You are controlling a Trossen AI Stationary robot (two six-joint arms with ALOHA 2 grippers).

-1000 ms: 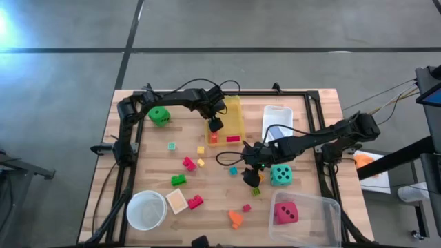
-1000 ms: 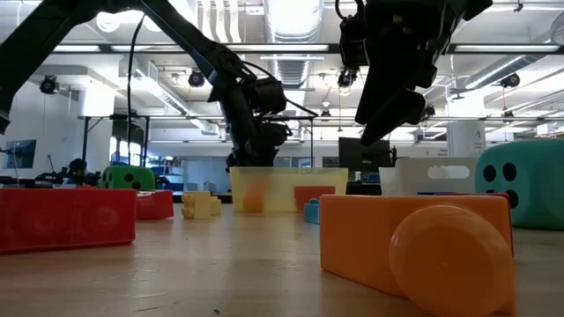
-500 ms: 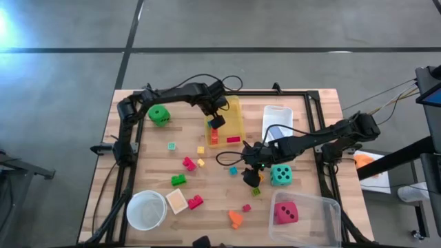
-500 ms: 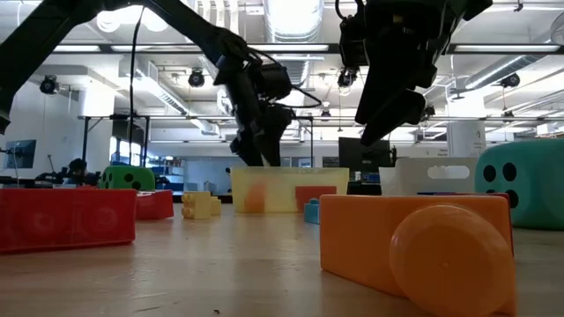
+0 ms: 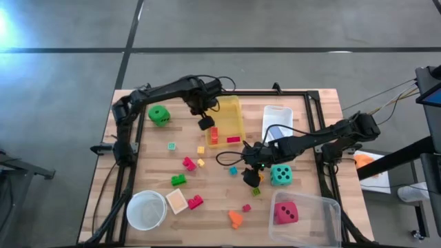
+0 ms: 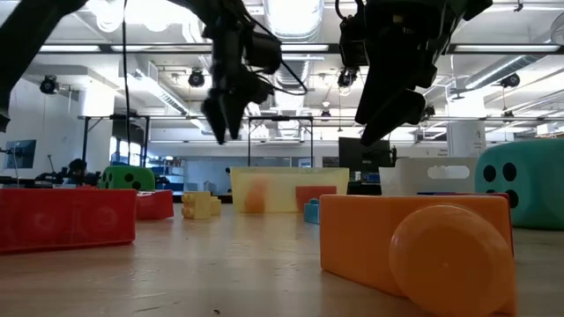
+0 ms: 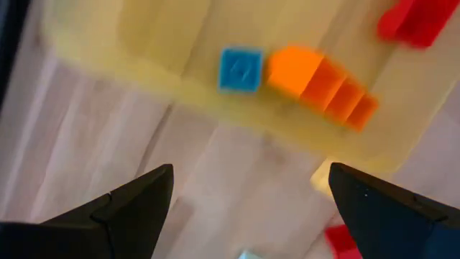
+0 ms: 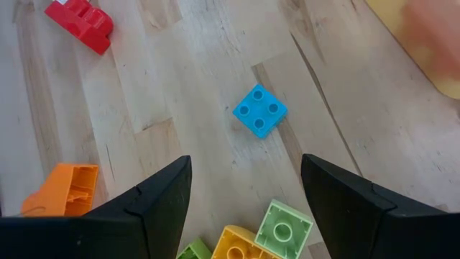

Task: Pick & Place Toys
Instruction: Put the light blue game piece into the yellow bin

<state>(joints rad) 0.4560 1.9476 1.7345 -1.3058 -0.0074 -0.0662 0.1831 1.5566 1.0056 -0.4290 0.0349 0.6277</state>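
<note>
My left gripper [image 5: 204,124] just at nine o'clock of the yellow bin [image 5: 231,121], my right gripper [image 5: 251,178] over small blocks [image 5: 255,191], not touching, teal die [image 5: 280,175] at three o'clock.

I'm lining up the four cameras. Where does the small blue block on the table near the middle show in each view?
High view: blue block, between the yellow bin and the teal die.
Low view: sliver at the bin's right foot.
Left wrist view: not in it.
Right wrist view: centre.
Shared landmark: the yellow bin.

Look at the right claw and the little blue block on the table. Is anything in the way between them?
Nothing visible is. The right gripper hangs open above the blue block, with only bare table between them. The green and yellow blocks lie nearer the fingers, off to one side.
</note>
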